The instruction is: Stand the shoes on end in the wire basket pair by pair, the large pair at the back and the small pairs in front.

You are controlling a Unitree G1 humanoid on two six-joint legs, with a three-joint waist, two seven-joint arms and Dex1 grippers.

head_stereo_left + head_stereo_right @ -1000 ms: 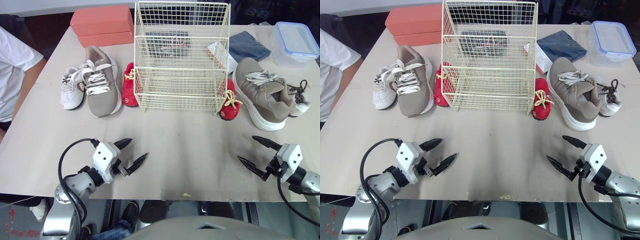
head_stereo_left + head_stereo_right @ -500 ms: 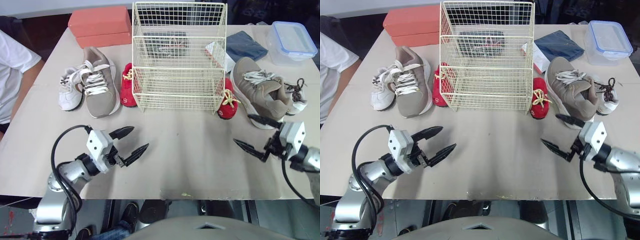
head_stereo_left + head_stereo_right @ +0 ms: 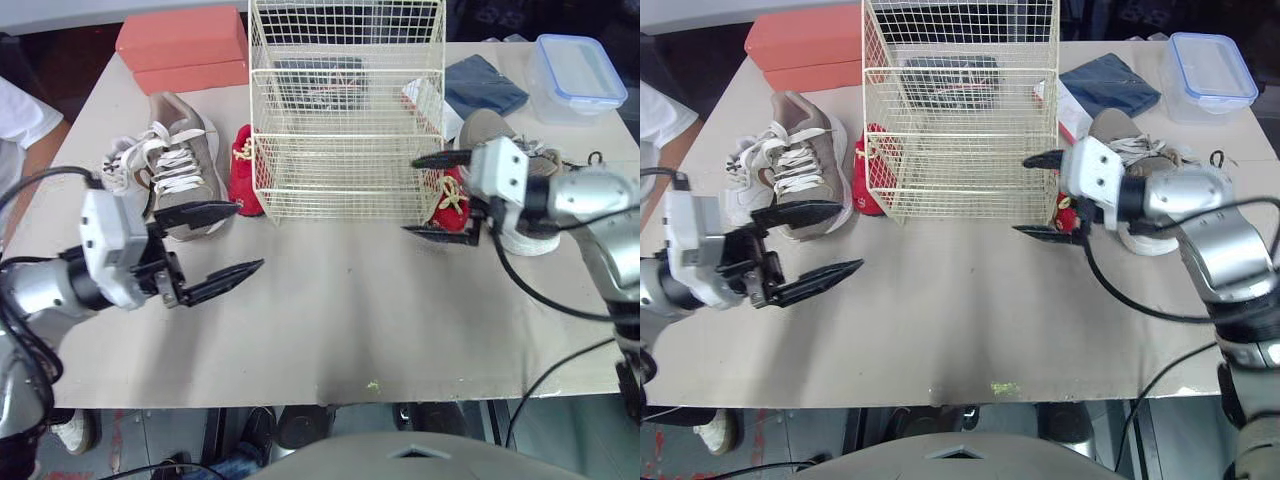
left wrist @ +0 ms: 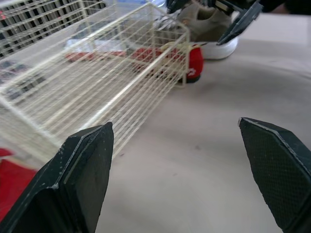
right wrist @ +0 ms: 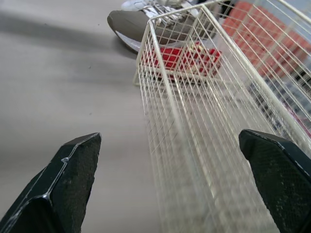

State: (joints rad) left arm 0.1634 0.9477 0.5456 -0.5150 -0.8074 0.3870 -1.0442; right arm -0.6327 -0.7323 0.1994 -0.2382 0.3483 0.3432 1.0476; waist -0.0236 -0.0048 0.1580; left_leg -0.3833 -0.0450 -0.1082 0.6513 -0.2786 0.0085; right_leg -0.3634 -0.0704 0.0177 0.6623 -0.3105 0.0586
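At the near left, the left gripper (image 3: 248, 237) is held over the surface (image 3: 340, 320) with fingers apart. Farther off, the right gripper (image 3: 410, 195) is held with fingers wide apart beside the right red shoe (image 3: 452, 203). All shoes are seen flanking the wire basket (image 3: 345, 130)

Bright, even light falls from overhead on the wire basket (image 3: 345, 130) and the table (image 3: 400, 330). Shadows are soft: broad grey smudges lie on the table in front of the basket, and in the right wrist view a darker band crosses it past the basket's corner. Behind the basket, off the table, all is dim.
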